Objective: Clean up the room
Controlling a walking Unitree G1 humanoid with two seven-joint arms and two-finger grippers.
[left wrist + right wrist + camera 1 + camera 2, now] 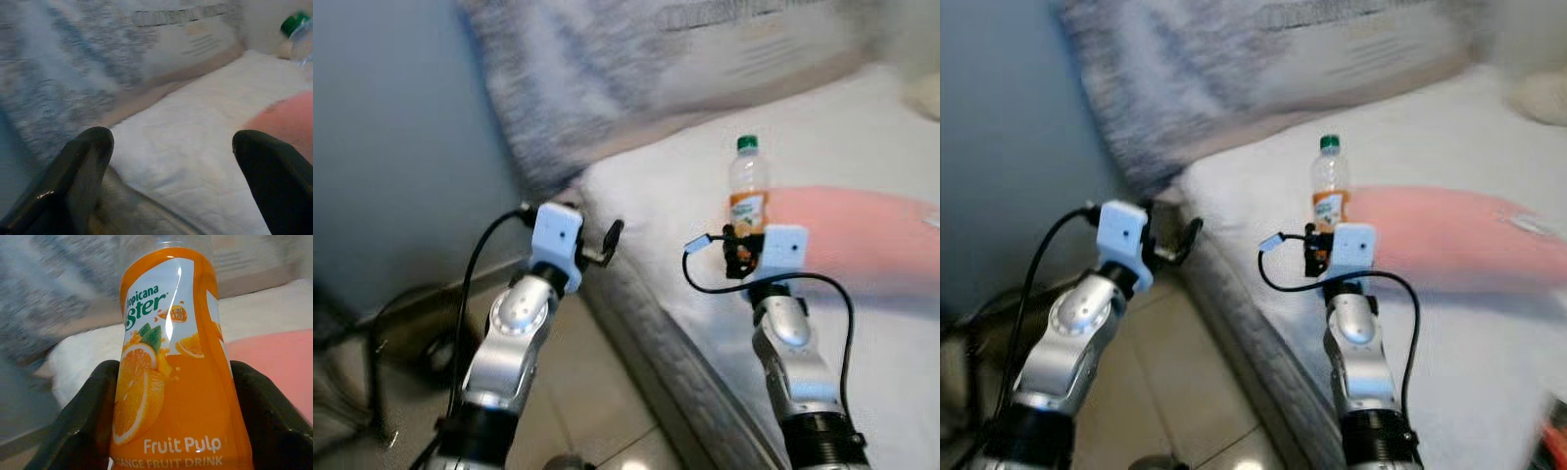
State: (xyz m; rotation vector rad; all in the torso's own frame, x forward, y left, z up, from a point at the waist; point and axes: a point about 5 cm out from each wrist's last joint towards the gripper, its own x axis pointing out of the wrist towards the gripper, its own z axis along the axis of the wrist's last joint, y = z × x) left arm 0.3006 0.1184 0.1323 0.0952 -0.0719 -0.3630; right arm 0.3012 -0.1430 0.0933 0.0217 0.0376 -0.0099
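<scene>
An orange fruit-drink bottle (749,192) with a green cap is held upright above the white bed sheet (656,196), beside a pink blanket (862,235). My right gripper (740,253) is shut on the bottle's lower part. In the right wrist view its black fingers (83,421) press against both sides of the label (171,382). My left gripper (610,242) hovers open and empty near the bed's corner. Its two fingers (83,166) stand wide apart over the sheet, with the bottle's green cap (294,22) off to one side.
A large grey patterned pillow (636,69) leans at the head of the bed. The bed's grey side (656,343) drops to a tiled floor (578,392). A blue-grey wall (401,137) is on the left, with dark cables and a stand (372,362) below.
</scene>
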